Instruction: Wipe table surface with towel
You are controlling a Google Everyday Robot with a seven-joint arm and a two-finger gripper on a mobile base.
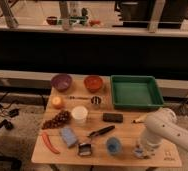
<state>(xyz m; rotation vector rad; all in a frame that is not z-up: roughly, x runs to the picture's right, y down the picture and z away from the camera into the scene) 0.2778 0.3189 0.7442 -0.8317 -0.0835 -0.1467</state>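
One end effector (141,149) sits low on the bench (124,132), seemingly pinning a pale towel (137,152) beneath it for wiping, though its grip I cannot tell, the blue cup (113,145) just left of it.

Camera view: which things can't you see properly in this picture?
All in the camera view:
1. The gripper is low over the table at its front right corner. The white arm hides what lies under it.
2. The white arm is cut off by the right edge.
3. The yellowish object near the green tray is partly behind the arm and too small to name.
4. The far counter items are blurred.
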